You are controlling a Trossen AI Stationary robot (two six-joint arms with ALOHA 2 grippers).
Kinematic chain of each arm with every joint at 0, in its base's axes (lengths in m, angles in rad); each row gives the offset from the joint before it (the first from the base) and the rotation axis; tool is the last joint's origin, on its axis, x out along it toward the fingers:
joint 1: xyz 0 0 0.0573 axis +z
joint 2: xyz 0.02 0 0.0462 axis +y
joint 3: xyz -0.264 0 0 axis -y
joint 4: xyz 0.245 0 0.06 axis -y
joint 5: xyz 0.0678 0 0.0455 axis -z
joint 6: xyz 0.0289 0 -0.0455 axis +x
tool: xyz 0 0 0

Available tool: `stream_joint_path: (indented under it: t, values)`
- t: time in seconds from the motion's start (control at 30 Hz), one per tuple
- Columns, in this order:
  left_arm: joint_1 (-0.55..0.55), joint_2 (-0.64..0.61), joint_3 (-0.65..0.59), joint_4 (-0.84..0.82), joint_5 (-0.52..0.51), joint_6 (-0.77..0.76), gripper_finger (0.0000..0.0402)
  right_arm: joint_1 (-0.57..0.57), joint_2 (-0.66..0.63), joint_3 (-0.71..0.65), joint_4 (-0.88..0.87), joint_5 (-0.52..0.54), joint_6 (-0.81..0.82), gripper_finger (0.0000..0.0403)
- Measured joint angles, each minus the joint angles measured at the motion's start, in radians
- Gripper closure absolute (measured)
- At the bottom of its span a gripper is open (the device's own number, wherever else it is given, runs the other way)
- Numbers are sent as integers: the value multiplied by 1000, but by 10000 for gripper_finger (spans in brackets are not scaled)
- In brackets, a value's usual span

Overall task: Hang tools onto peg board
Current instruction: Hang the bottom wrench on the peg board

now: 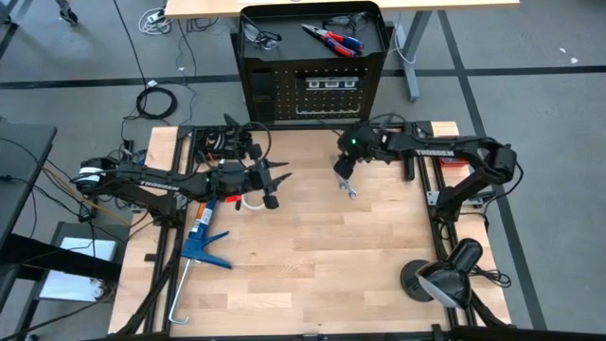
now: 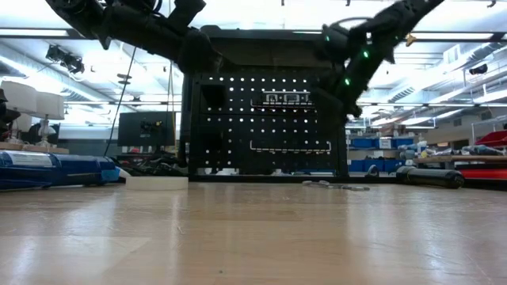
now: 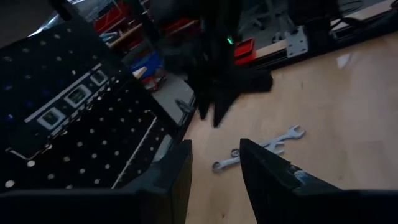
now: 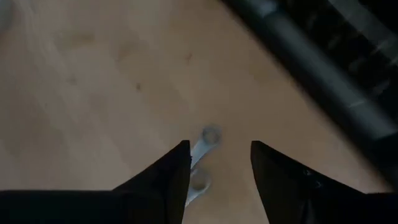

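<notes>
The two silver wrenches (image 1: 348,189) lie flat on the wooden table (image 1: 322,265), side by side and touching, in front of the peg board (image 1: 312,90); their long axis runs diagonally, one end toward the board and the left arm's side, the other end toward the open table and the right arm's side; in the left wrist view the wrenches (image 3: 258,149) show an open jaw at the far end and a ring end at the near one. The right gripper (image 1: 343,169) hangs just above them, fingers parted with a clear gap and holding nothing; two ring ends show between its fingers (image 4: 165,177). The pliers (image 1: 331,38) and safety glasses (image 1: 260,36) rest in the board's top tray. The left gripper (image 1: 275,185) is over the table's left part, also parted and empty; the blue caulking gun (image 1: 201,248) lies near it.
</notes>
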Motion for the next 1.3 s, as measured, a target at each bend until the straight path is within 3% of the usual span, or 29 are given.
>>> stream_joint_path:
  t: [0.13,0.37,0.93,1.03,1.23,1.3]
  values:
    - [0,0,0,0,24,0,262,1,11,-92,70,-56,47,208]
    - [0,0,0,16,44,-1,262,-6,57,-176,176,-50,96,208]
    - [0,0,0,9,56,-1,262,-20,251,-169,338,-11,71,212]
    - [0,0,0,7,56,-1,262,-13,250,-170,345,-11,44,240]
    - [0,0,0,1,54,-1,262,17,209,-173,316,-64,18,373]
    - [0,0,0,1,54,-1,262,31,207,-174,313,-97,23,393]
